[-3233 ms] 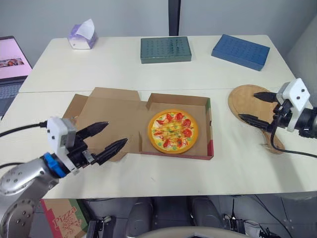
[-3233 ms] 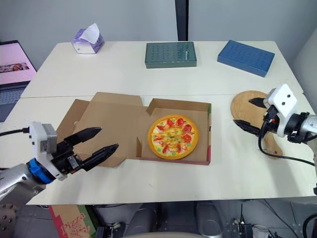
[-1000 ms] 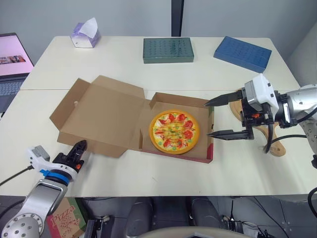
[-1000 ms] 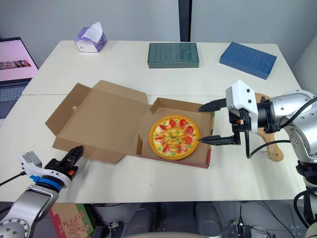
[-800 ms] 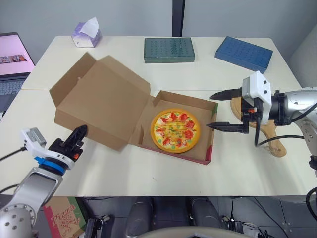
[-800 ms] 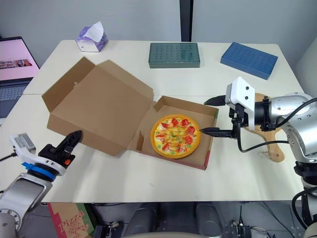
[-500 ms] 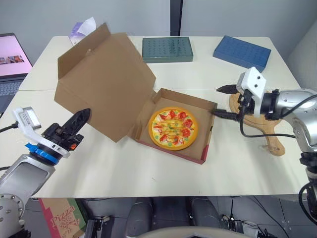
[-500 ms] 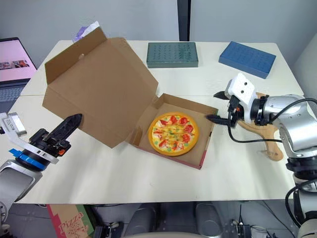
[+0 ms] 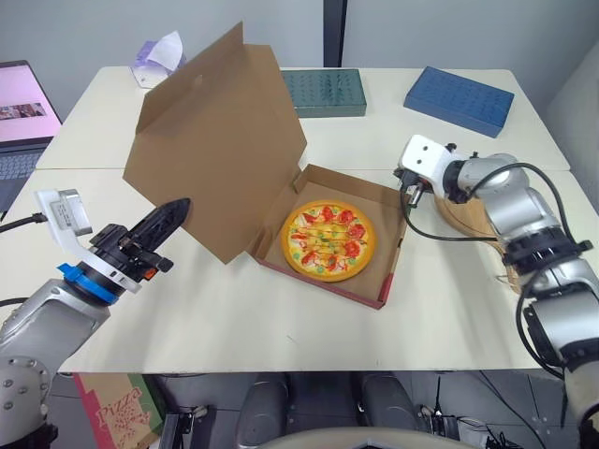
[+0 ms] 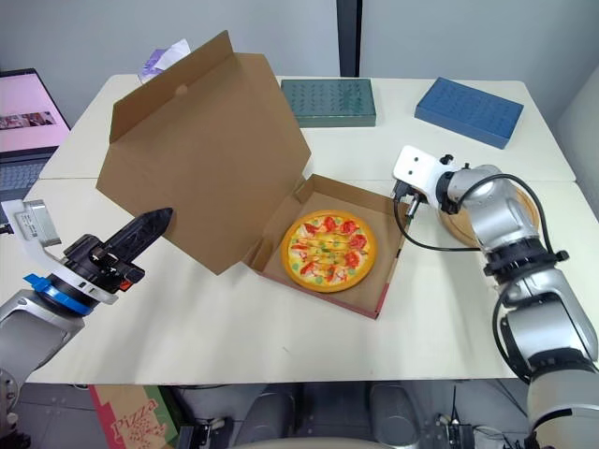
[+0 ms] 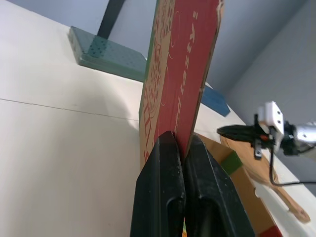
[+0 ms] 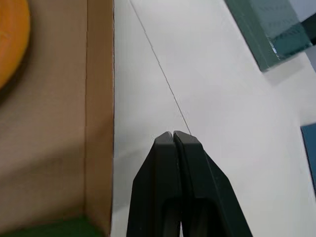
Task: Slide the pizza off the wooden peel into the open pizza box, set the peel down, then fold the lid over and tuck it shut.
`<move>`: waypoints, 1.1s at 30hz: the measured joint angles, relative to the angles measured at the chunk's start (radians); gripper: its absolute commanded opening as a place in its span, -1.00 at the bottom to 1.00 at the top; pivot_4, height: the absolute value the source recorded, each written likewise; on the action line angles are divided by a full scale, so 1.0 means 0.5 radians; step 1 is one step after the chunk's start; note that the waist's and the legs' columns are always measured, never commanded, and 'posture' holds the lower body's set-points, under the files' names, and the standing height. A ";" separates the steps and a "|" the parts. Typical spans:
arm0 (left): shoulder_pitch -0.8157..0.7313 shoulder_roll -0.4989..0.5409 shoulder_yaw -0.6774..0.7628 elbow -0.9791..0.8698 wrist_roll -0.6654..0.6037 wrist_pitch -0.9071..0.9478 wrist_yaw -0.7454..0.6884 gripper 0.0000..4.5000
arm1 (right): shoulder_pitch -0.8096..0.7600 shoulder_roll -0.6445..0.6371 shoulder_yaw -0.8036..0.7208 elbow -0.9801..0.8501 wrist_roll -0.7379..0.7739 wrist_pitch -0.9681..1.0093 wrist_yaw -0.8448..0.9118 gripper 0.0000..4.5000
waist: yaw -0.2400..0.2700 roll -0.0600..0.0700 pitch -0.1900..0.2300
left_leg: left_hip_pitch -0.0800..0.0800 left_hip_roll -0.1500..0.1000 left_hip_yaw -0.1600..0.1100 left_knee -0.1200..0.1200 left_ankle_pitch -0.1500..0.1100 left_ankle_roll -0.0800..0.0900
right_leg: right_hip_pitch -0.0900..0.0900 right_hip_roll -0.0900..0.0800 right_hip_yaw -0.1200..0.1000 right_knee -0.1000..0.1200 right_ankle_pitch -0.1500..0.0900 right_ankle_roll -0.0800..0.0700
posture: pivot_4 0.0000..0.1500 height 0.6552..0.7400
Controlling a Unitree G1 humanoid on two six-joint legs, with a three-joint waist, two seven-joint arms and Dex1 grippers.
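The pizza (image 9: 328,238) lies in the cardboard pizza box (image 9: 379,281). Its lid (image 9: 215,140) stands raised at a steep angle on the left side. My left gripper (image 9: 175,210) is shut, and its tips (image 11: 178,140) pinch the lid's edge. My right gripper (image 9: 404,190) is shut and empty, hanging just outside the box's far right corner, with its tips (image 12: 173,134) over the bare table beside the box wall (image 12: 98,123). The wooden peel (image 9: 473,220) lies flat on the table to the right, partly hidden behind my right arm.
At the table's far edge sit a tissue box (image 9: 157,64), a green flat box (image 9: 328,92) and a blue flat box (image 9: 459,94). A laptop (image 9: 23,103) stands far left. Another pizza carton (image 9: 117,412) lies below the near edge.
The lid has swung up from nearly flat to steep, lifted by my left gripper moving up. My right gripper has shut and moved to the box's far right corner.
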 measured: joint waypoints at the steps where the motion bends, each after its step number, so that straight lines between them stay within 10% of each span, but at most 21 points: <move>1: -0.019 0.014 -0.005 0.019 0.025 0.006 -0.035 -1.00 | -0.043 0.021 0.021 0.110 -0.016 -0.065 0.047 -0.99 | 0.001 -0.001 0.000 | -0.001 0.000 -0.001 0.000 0.000 0.000 | 0.000 0.000 -0.001 0.000 0.000 0.000 | 1.00 1.00; 10: -0.264 0.123 -0.136 0.208 0.454 -0.016 -0.357 -1.00 | -0.081 -0.077 0.025 0.276 -0.015 -0.412 0.608 -0.99 | -0.003 0.000 0.001 | 0.000 -0.001 -0.002 -0.001 0.000 0.000 | 0.000 0.000 -0.002 0.000 0.000 0.000 | 1.00 1.00; 33: -1.210 0.024 -0.627 1.281 1.484 -0.593 -1.325 -1.00 | 0.815 -0.376 -0.251 -1.437 0.550 0.715 1.015 -0.99 | -0.003 0.000 0.001 | -0.001 -0.001 -0.005 0.000 0.000 0.000 | 0.000 0.000 -0.005 0.002 0.001 0.002 | 1.00 1.00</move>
